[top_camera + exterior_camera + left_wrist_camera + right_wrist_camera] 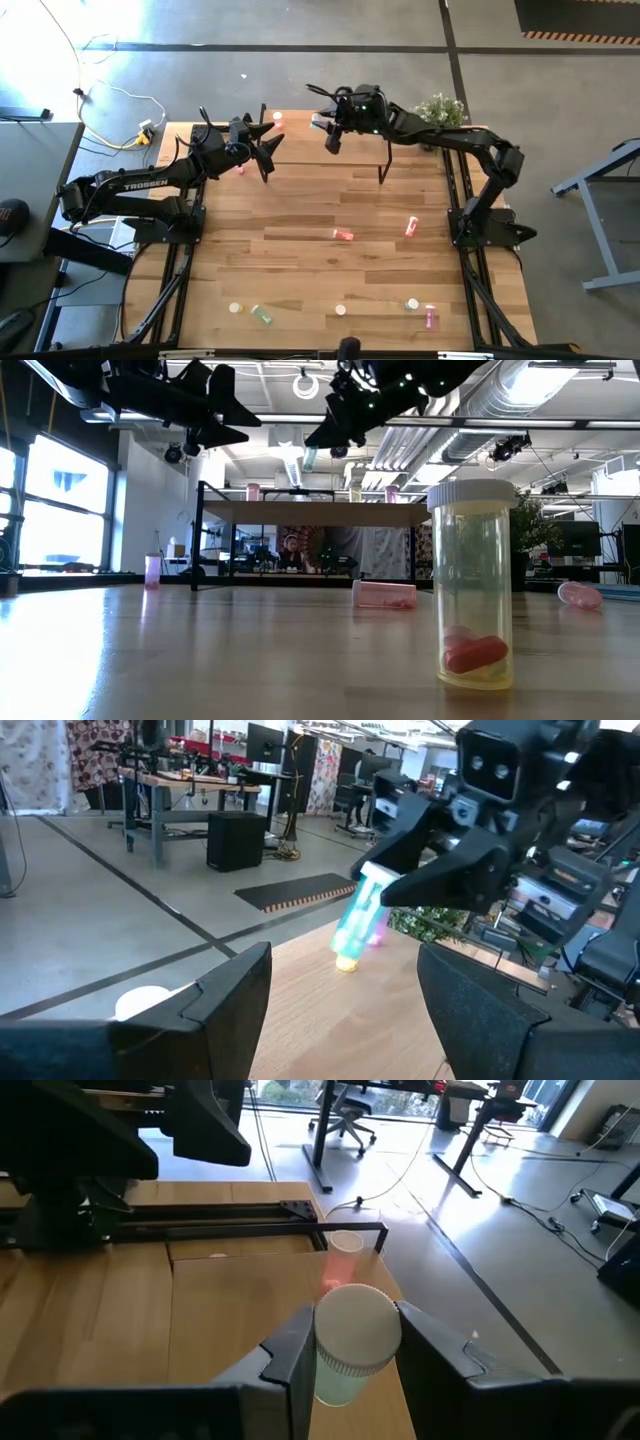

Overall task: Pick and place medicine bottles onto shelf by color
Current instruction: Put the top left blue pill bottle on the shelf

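1. The right gripper point(331, 138) hangs above the far part of the table, over the shelf point(345, 135). Its 2 fingers are clamped on a green bottle point(356, 925) with a pale cap point(358, 1327); the left wrist view shows that bottle tilted, its lower end above the light wooden surface.
2. The left gripper point(268, 150) is raised near the shelf's left end, fingers spread wide and empty, pointing toward the right gripper.
3. The shelf is a low riser with a light wooden top and thin black legs point(196, 535), standing at the far edge of the table point(300, 260), beside a potted plant point(440, 108).
4. A pink bottle point(277, 119) stands upright on the shelf's left end; the right wrist view shows it just beyond the held bottle.
5. Other bottles lie scattered on the table: a red one point(343, 235) on its side near the middle, another red one point(411, 227) to its right, and a pink one point(240, 169) by the left gripper.
6. Along the near edge sit a green bottle point(262, 314), a pink bottle point(431, 317), and 3 pale caps, seen from above, of upright bottles point(340, 310).
7. In the low view, an upright clear bottle point(472, 585) with red pills inside stands closest to the camera, well apart from the shelf.
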Robot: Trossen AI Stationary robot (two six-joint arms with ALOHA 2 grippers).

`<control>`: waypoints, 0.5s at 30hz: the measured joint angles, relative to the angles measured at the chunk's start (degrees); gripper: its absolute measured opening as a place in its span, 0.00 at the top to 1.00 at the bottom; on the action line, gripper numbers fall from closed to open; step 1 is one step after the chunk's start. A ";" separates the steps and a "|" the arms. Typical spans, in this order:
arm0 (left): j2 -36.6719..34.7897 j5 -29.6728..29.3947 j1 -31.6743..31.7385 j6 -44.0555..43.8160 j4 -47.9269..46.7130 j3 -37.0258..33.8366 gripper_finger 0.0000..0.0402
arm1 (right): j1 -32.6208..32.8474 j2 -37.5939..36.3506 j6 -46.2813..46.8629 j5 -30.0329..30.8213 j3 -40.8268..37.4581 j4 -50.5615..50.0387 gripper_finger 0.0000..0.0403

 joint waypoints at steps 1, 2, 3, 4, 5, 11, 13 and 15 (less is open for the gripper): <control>0.00 0.00 0.00 -0.01 0.00 0.00 0.40 | 0.02 0.64 -0.05 0.00 0.53 0.01 0.74; 0.00 0.00 0.00 0.00 -0.02 0.00 0.39 | 0.02 1.30 -0.27 -0.01 1.09 -0.04 0.74; 0.01 0.02 0.00 0.00 -0.03 0.00 0.40 | 0.02 1.91 -0.34 -0.02 1.78 -0.60 0.74; 0.02 0.02 0.00 0.00 -0.02 0.00 0.40 | 0.02 2.52 -0.41 -0.02 2.60 -1.48 0.74; 0.02 0.01 0.00 0.00 -0.04 0.00 0.40 | 0.02 3.18 -0.45 0.05 3.62 -2.33 0.74; 0.02 0.01 0.00 0.00 -0.04 0.00 0.40 | -0.96 6.50 -0.57 1.03 7.86 -7.10 0.74; 0.02 0.01 0.00 0.00 -0.07 0.00 0.40 | -1.64 7.23 0.66 1.03 7.94 -7.20 0.74; 0.02 0.00 0.00 0.00 -0.07 0.00 0.40 | -2.24 7.70 1.53 1.01 7.96 -7.57 0.74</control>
